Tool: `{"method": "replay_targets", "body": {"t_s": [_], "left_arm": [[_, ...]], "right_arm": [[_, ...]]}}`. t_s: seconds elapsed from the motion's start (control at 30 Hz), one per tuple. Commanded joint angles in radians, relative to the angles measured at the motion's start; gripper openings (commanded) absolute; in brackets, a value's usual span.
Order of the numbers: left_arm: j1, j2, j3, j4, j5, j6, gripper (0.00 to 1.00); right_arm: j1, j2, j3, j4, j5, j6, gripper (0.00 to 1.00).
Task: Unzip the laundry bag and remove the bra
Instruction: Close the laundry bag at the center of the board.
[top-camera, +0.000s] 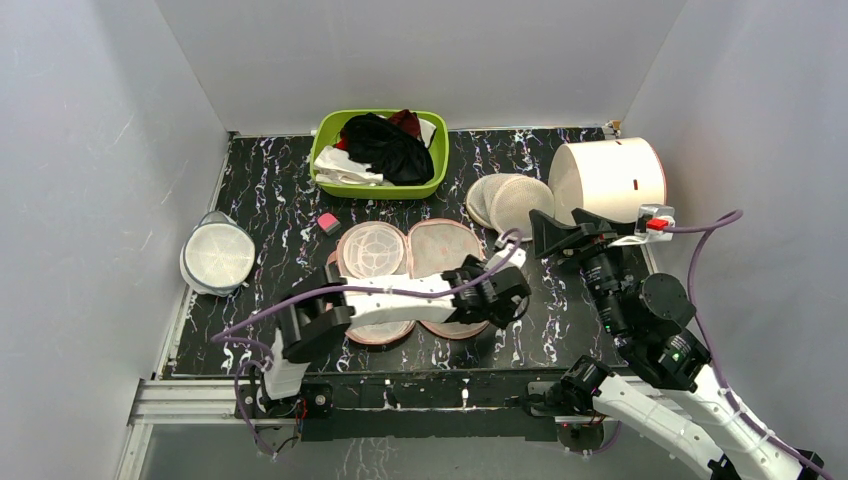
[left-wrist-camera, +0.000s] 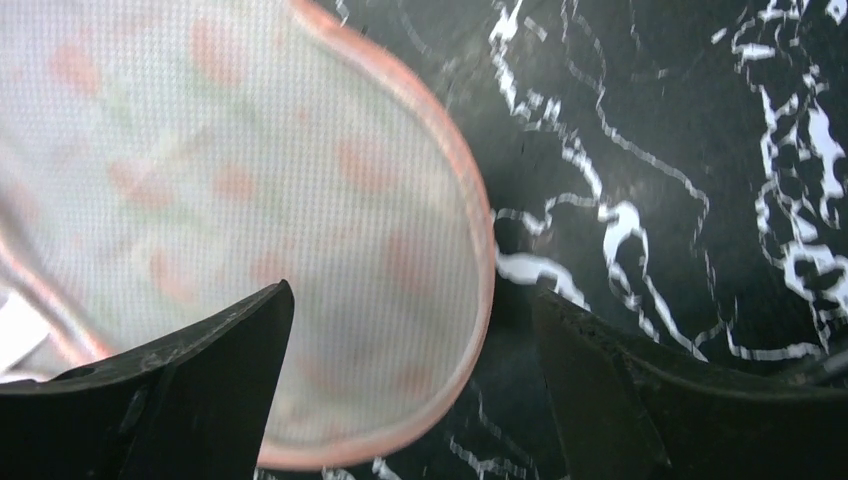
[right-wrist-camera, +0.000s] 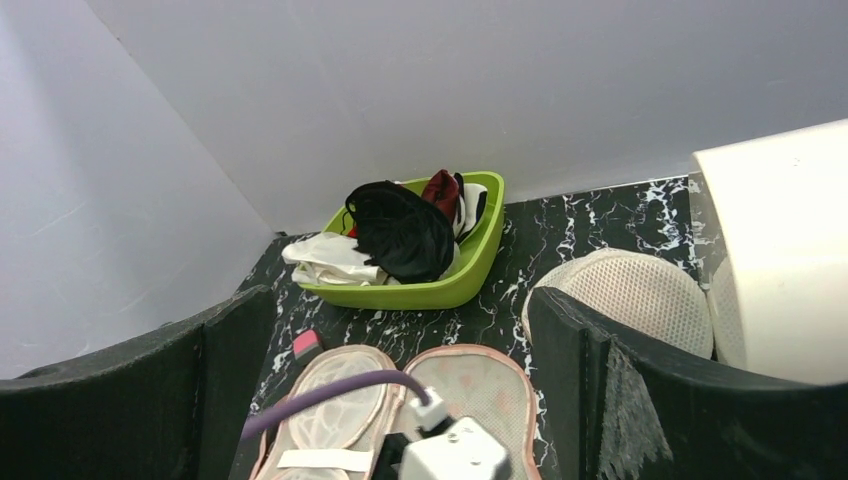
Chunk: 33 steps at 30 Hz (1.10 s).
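Note:
The laundry bag (top-camera: 440, 245) lies opened flat in the middle of the table, both halves showing white mesh lining and pink edging. My left gripper (top-camera: 500, 297) is low over the near right end of the bag. In the left wrist view the gripper (left-wrist-camera: 412, 295) is open and empty, one finger over the bag's mesh (left-wrist-camera: 250, 180), the other over bare table, with the pink rim between them. The black bra (top-camera: 388, 148) lies in the green basket, also seen in the right wrist view (right-wrist-camera: 400, 235). My right gripper (top-camera: 538, 235) hangs open and empty above the table, right of the bag (right-wrist-camera: 480, 385).
The green basket (top-camera: 330, 165) at the back also holds red and white clothes. Round white mesh domes (top-camera: 510, 200) lie beside a white cylinder (top-camera: 610, 175) at the back right. Another mesh dome (top-camera: 217, 255) sits at the left. A small pink and black block (top-camera: 328, 222) lies near the bag.

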Motion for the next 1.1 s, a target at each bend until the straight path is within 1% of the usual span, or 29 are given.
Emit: {"method": "replay_targets", "body": {"t_s": [0.0, 0.1, 0.23, 0.3, 0.47, 0.8, 0.93, 1.07], "left_arm": [[-0.006, 0.127, 0.179, -0.092, -0.090, 0.058, 0.84], [-0.006, 0.199, 0.253, -0.087, -0.082, 0.058, 0.78], [-0.006, 0.272, 0.341, -0.099, -0.075, 0.052, 0.61], [-0.005, 0.296, 0.363, -0.106, -0.077, 0.046, 0.53], [-0.006, 0.333, 0.393, -0.108, -0.064, 0.043, 0.38], [0.000, 0.369, 0.429, -0.144, -0.110, 0.001, 0.34], [0.002, 0.364, 0.405, -0.129, -0.099, -0.013, 0.34], [0.003, 0.369, 0.374, -0.117, -0.079, -0.046, 0.36]], "right_arm": [[-0.004, -0.019, 0.039, -0.028, 0.034, -0.021, 0.98], [-0.004, -0.039, 0.032, -0.038, 0.040, -0.018, 0.98], [-0.004, -0.051, 0.031, -0.048, 0.052, -0.028, 0.98], [-0.004, -0.050, 0.034, -0.055, 0.055, -0.032, 0.98], [-0.004, -0.052, 0.030, -0.055, 0.057, -0.039, 0.98], [-0.004, -0.044, 0.026, -0.053, 0.049, -0.045, 0.98], [-0.004, -0.041, 0.030, -0.051, 0.048, -0.046, 0.98], [-0.003, -0.037, 0.027, -0.047, 0.044, -0.044, 0.98]]}}
